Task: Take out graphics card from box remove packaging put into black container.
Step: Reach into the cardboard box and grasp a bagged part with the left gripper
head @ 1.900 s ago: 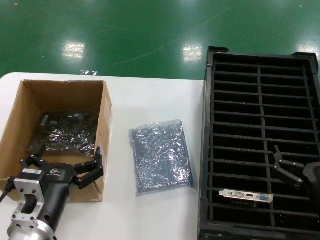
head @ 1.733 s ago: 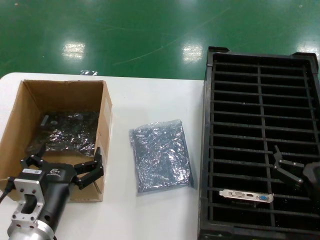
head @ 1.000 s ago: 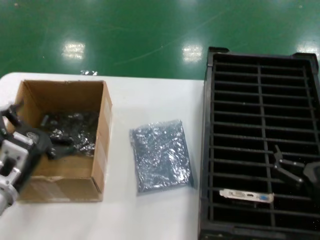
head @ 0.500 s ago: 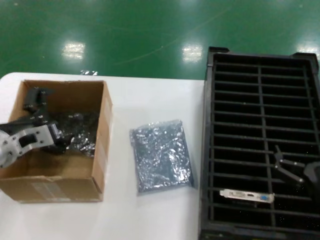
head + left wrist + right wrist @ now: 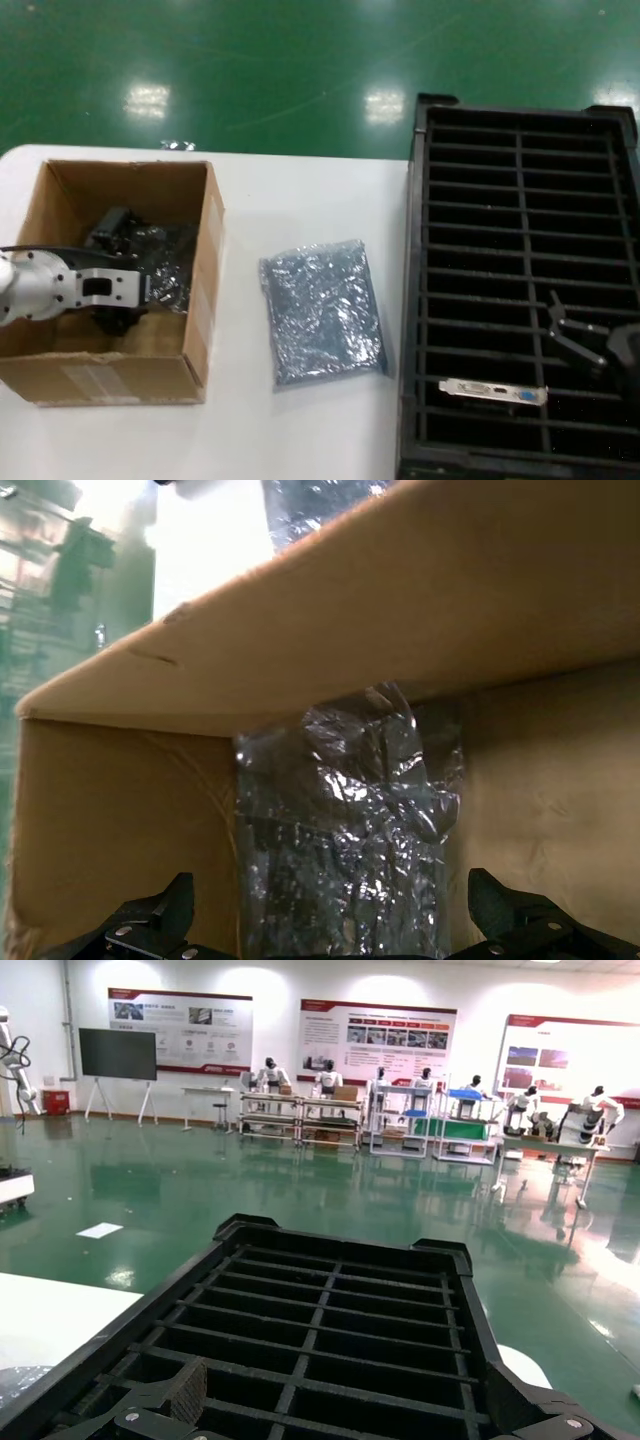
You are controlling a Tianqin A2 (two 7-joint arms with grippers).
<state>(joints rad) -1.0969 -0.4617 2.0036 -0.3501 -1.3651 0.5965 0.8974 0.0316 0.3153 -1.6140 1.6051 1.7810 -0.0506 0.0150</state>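
The ribbed black container [image 5: 520,290] holds a bracketed graphics card [image 5: 494,391] near the open right pincer [image 5: 585,345]. Inside the corrugated box [image 5: 200,290], the left pincer [image 5: 340,925] gapes around crinkly packaging [image 5: 345,830].

Head overhead — wrists apart, box [image 5: 205,250] at left
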